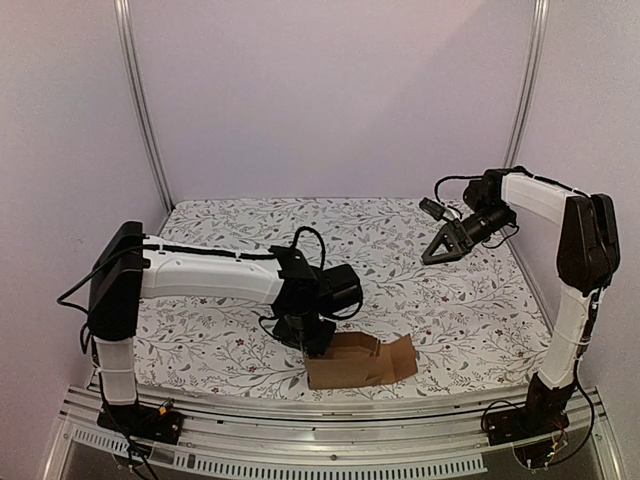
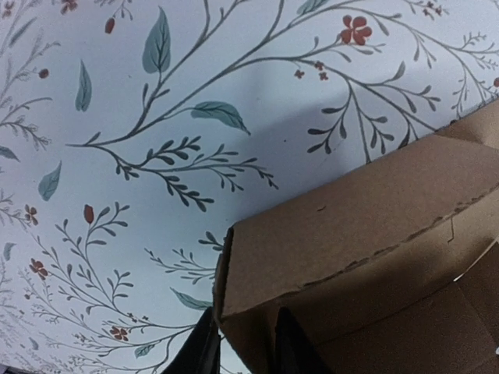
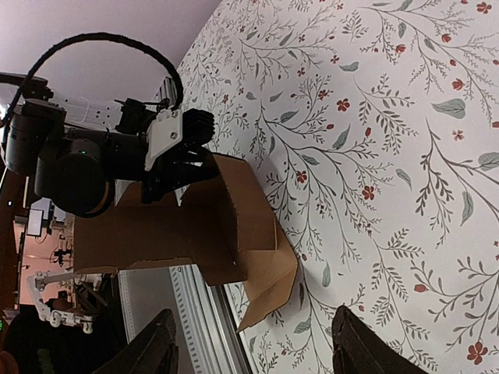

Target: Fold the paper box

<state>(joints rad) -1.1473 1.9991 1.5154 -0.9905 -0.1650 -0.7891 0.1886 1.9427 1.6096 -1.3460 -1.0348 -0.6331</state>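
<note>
Top external: the paper box (image 1: 360, 362) sits half-folded at the worktop's (image 1: 450, 310) near edge, end flaps not yet closed. My left jaws straddle one wall, though I cannot tell if they grip; right jaws hang wide, empty.

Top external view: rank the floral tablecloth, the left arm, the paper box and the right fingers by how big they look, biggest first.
1. floral tablecloth, by far the largest
2. left arm
3. paper box
4. right fingers, clearly the smallest
</note>
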